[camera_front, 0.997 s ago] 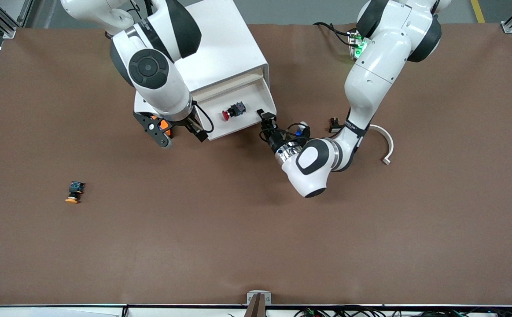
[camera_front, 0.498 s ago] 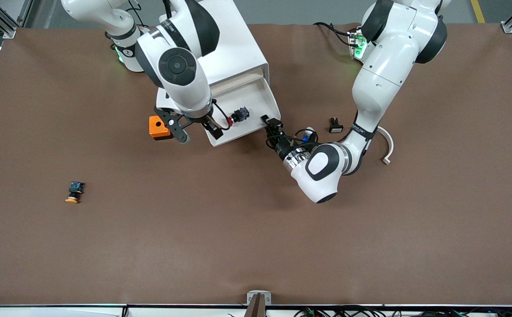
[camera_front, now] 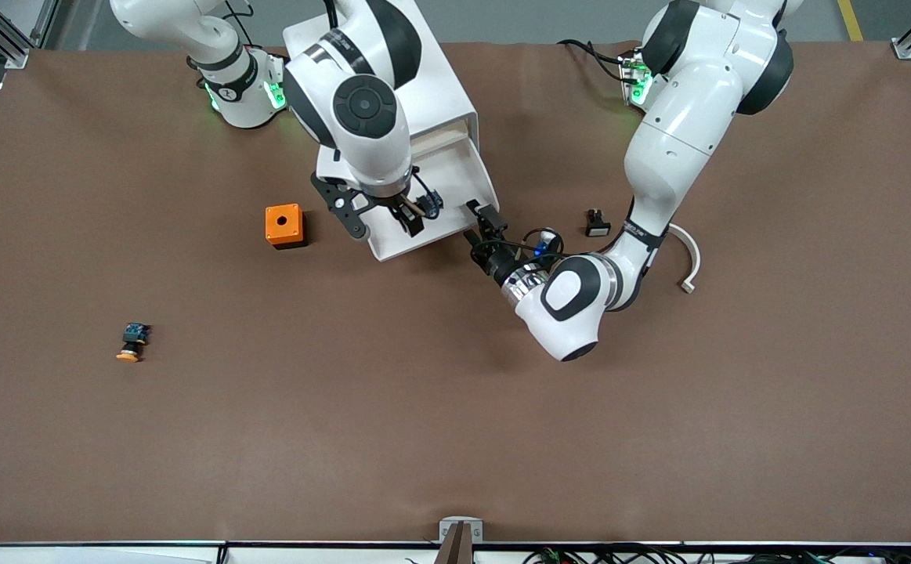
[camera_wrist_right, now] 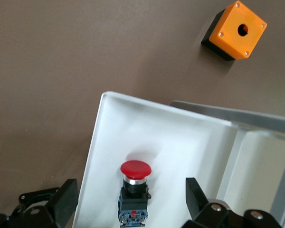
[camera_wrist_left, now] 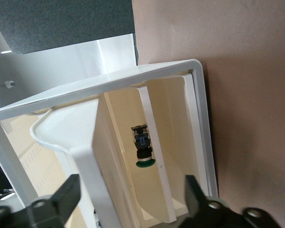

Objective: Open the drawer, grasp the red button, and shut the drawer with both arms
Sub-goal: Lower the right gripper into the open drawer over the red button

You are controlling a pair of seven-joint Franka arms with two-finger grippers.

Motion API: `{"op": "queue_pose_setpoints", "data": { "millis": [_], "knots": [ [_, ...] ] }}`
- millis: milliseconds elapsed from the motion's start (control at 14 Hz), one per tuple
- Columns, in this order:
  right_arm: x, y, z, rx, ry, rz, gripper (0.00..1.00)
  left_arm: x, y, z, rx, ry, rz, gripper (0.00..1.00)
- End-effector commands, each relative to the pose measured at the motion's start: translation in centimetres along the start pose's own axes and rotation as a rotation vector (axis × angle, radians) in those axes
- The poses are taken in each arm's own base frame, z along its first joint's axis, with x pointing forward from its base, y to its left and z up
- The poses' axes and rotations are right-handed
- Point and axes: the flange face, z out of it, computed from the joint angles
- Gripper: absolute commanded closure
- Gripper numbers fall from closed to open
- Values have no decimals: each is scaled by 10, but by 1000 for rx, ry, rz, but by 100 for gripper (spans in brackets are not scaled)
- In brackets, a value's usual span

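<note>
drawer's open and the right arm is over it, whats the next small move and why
Probably lower the right pincer straight down and shut it on the button. The drawer is pulled out, the red-capped button lies in it between the open fingers in the right wrist view, not yet touched. The left pincer waits open at the drawer's front.

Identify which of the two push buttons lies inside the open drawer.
The red-capped button lies in the drawer, directly under the open right gripper. The orange-capped button lies out on the table, toward the right arm's end.
</note>
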Motion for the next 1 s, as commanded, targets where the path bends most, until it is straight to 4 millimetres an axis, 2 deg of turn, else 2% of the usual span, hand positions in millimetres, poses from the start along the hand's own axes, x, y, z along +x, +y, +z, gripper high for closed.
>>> {"op": "queue_pose_setpoints", "data": {
  "millis": [0, 214, 641, 783, 926],
  "knots": [
    [-17, -4, 12, 2, -5, 31, 0, -8, -7, -11, 9, -49, 79, 0],
    [-37, -7, 26, -5, 2, 29, 0, -14, -19, -39, -21, -80, 202, 0],
    [-61, -4, 56, -14, 13, 45, 0, -22, -37, -75, -95, -104, 516, 0],
    [-69, -3, 61, -10, 16, 38, 0, -31, -57, -86, -147, -75, 647, 0],
    [-68, -3, 67, -17, 17, 40, 0, -35, -78, -108, -244, -12, 816, 0]
  ]
}}
